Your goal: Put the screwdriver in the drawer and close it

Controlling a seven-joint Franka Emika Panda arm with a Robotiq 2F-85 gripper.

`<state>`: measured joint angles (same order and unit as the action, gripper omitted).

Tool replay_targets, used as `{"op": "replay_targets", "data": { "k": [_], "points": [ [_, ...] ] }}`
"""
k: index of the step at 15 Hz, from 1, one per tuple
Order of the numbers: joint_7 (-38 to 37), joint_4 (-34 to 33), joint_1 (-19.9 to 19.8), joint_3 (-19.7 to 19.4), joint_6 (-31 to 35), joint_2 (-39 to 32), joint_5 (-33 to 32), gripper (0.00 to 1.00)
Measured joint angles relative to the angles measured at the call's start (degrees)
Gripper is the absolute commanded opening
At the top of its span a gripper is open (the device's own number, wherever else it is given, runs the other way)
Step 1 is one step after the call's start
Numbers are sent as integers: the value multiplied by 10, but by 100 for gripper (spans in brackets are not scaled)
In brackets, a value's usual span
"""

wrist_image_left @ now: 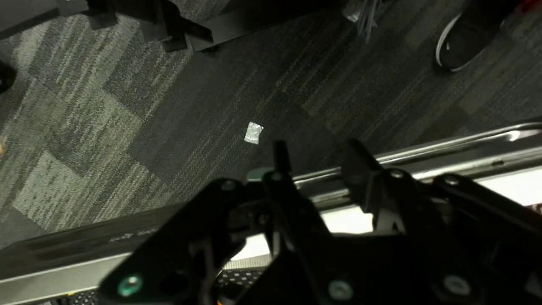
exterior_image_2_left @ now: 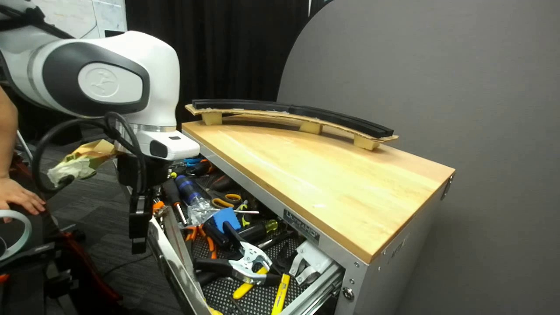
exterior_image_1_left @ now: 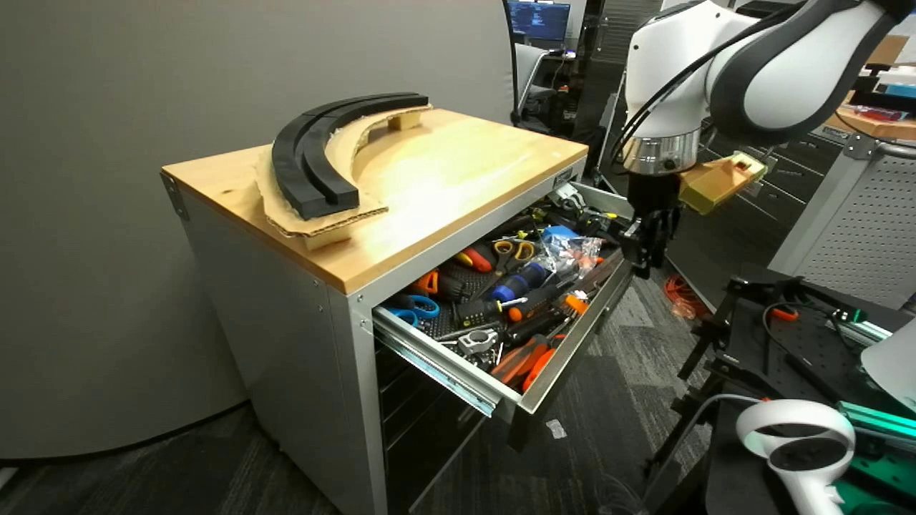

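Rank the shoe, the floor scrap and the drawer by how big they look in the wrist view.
1. Drawer, running edge to edge across the picture
2. Shoe, well behind
3. Floor scrap, clearly smallest

Grey drawer (exterior_image_1_left: 565, 355); streaked carpet (wrist_image_left: 203, 114); gripper (wrist_image_left: 319, 167) seemingly black

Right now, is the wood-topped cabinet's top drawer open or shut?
Open: both exterior views show the metal drawer jutting past the wooden worktop, hand tools exposed inside.

Wrist view: gripper (wrist_image_left: 319, 164) apparently blurred — drawer (wrist_image_left: 63, 276) cut off.
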<state>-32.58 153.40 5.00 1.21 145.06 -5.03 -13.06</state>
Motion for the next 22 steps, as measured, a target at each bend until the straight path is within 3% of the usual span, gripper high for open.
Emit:
{"op": "replay_targets", "data": {
  "k": [1, 4, 9, 15, 20, 21, 22],
  "points": [
    [-24, 1, 1, 0, 22, -2, -7, 1],
    [-119, -4, 8, -6, 99, -21, -66, 0],
    [-320, -59, 50, -62, 183, -78, -258, 0],
    [-528, -169, 132, -137, 199, -156, -496, 0],
    [-701, -234, 184, -173, 199, -197, -674, 0],
    [-736, -235, 190, -177, 199, -197, -708, 26],
    [-760, -234, 192, -179, 199, -196, -734, 27]
  ]
}}
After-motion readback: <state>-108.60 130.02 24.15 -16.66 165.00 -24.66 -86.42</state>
